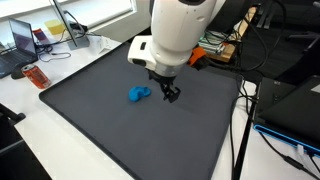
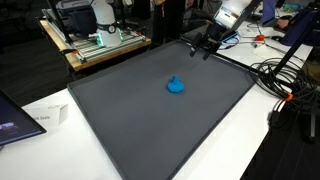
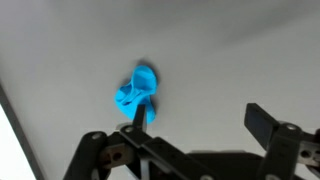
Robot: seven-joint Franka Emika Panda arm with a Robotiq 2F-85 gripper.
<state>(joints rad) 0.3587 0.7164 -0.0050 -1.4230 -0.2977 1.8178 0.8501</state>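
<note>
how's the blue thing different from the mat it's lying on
The blue thing is bright blue, while the mat is dark grey. The blue thing is small and lumpy; the mat is broad, flat and rectangular. The blue thing sits well away from the edges, taking up only a small spot of the mat. Both are plain and single-coloured, with no pattern showing.

1. Apart from 'Scale' on the small white box, no text, label, brand, number or sign can be read in any of the views.
2. In an exterior view, the lit screen of the open dark laptop (image 1: 24, 38) shows only blurred colour patches, too small to make out.
3. The orange-red drink can at the edge of the white surface (image 1: 20, 100) may carry print, but it is a smear at this size.
4. In an exterior view, the small white box (image 2: 57, 116) has faint grey print in which only 'Scale' is legible.
</note>
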